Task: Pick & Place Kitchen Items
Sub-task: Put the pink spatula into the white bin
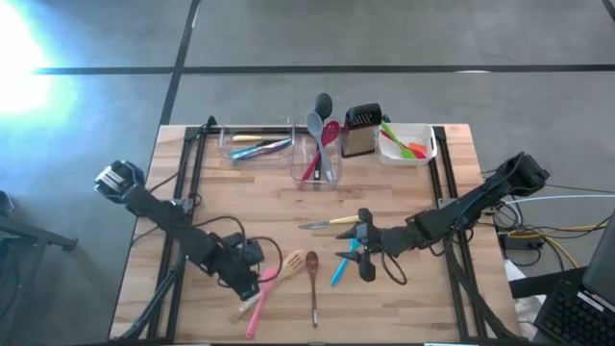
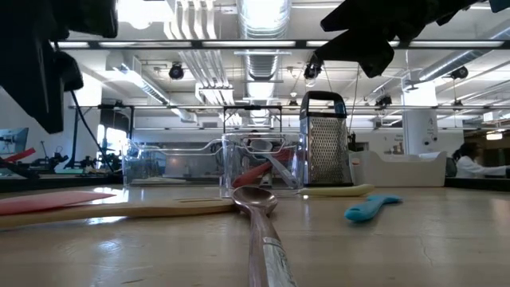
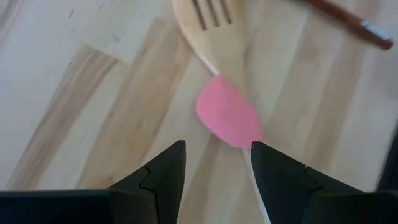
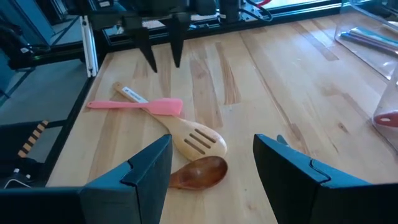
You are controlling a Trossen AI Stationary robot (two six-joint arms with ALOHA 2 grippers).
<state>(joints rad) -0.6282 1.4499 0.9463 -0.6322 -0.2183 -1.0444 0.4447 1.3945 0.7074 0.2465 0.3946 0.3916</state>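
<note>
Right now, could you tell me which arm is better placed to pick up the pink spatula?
Left, I think. The left gripper hangs open right over the pink spatula, which crosses the slotted wooden spoon. The right gripper is also open, but sits farther off, nearer the blue utensil.

1. We see a table (image 1: pixel 404 298) of pale, smooth wooden planks with visible grain.
2. A slotted spatula (image 4: pixel 193 142) is light matt wood; a darker spoon (image 4: pixel 199 172) is glossy brown wood.
3. A pink spatula (image 3: pixel 227 118) looks like soft matt rubber or silicone.
4. A box grater (image 2: pixel 324 147) is shiny perforated steel.
5. A tub (image 2: pixel 259 163) is clear glossy plastic.
</note>
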